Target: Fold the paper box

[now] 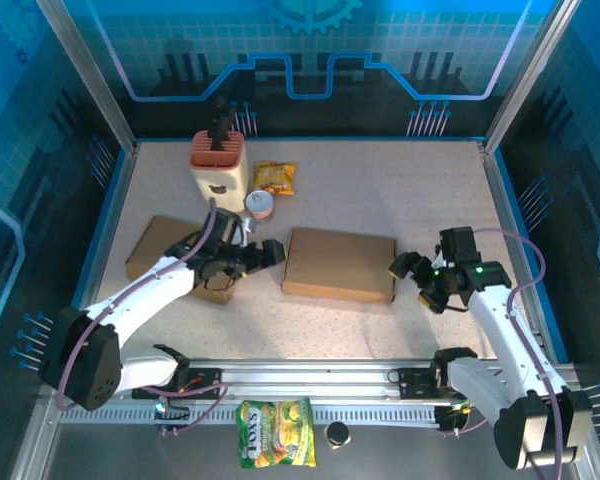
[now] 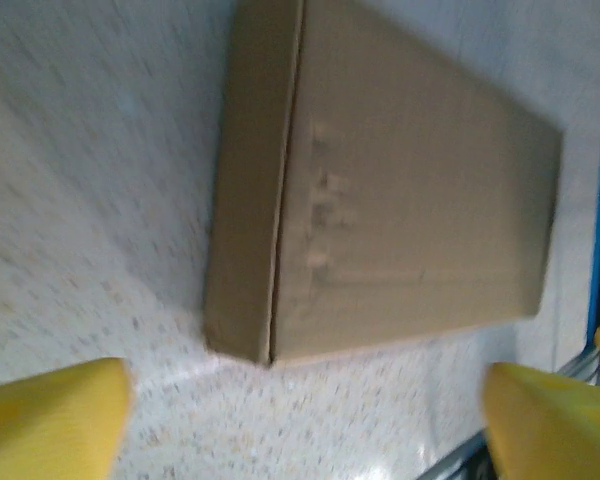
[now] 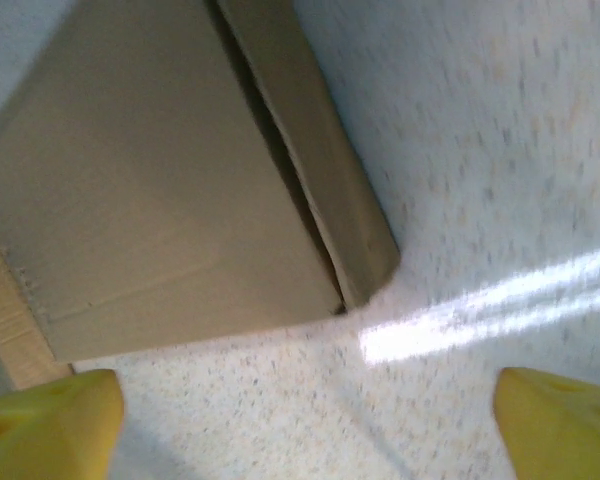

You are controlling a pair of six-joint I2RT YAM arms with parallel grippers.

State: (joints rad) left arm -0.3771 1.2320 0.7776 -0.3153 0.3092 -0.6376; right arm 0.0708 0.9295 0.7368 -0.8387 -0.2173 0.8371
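Note:
The paper box (image 1: 339, 264) is a closed brown carton lying flat in the middle of the table. In the left wrist view the paper box (image 2: 400, 200) shows its top and one short side. In the right wrist view the paper box (image 3: 170, 190) shows a side flap standing slightly ajar. My left gripper (image 1: 274, 252) sits just off the box's left end, apart from it. Its yellow fingertips (image 2: 50, 415) stand wide, and the left gripper (image 2: 305, 430) is open over bare table. My right gripper (image 1: 412, 278) is off the right end. The right gripper (image 3: 310, 430) is open and holds nothing.
A flat cardboard piece (image 1: 156, 243) lies under the left arm. At the back left stand an orange-topped container (image 1: 219, 165), a small can (image 1: 261, 206) and a yellow snack bag (image 1: 274, 178). A green snack bag (image 1: 275, 432) lies beyond the front rail. Blue walls ring the table.

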